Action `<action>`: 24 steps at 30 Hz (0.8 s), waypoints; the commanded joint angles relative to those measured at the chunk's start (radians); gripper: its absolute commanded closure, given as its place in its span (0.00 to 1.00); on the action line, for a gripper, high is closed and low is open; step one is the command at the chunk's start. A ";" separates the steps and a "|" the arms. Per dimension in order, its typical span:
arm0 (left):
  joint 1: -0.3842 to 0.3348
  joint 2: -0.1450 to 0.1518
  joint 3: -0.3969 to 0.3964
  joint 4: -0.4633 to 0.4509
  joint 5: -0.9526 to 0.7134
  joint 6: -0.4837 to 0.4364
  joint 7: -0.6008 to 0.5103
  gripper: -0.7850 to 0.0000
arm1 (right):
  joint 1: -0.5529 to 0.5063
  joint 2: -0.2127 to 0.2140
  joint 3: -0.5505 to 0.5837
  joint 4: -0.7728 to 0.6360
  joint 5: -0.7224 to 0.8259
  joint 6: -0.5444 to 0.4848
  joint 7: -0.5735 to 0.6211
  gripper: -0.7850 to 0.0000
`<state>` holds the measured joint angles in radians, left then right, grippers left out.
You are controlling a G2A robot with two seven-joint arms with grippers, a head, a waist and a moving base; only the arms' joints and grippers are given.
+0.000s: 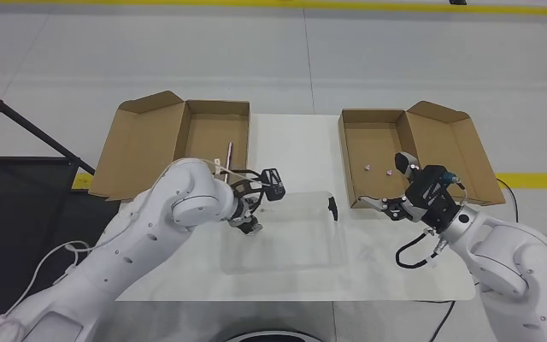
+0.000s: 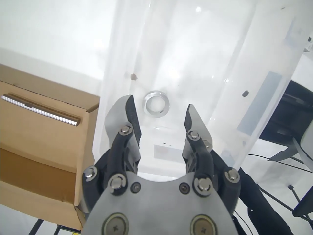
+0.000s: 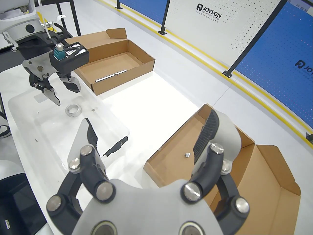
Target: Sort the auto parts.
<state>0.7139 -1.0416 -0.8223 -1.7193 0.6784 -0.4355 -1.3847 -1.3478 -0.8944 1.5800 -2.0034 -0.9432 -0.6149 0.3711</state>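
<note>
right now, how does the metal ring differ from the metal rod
The metal ring is a short round hoop; the metal rod is long and thin. The ring lies in the clear tray, the rod in a cardboard box. The ring sits close by the open left end effector; the rod lies apart from it. Both are shiny silver metal.

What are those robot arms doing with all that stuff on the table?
The robot is sorting car parts from a clear tray into two cardboard boxes. Its left gripper hangs open above a metal ring in the tray. The right gripper, open and empty, is near the right box, which has small parts in it. A metal rod lies in the left box, and a black part lies at the tray's end.
</note>
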 commanded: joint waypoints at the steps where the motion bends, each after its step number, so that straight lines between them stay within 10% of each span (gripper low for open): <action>1: 0.000 0.003 0.000 0.014 -0.006 -0.003 0.004 0.38 | 0.000 0.000 0.000 0.000 0.000 0.000 0.000 0.00; 24: -0.040 -0.028 0.119 0.128 0.112 0.022 0.070 0.53 | 0.000 0.000 0.000 0.000 0.000 0.000 0.000 0.00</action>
<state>0.6766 -1.0683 -0.7072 -1.5918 0.7835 -0.4150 -1.3109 -1.3478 -0.8944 1.5800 -2.0034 -0.9432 -0.6149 0.3711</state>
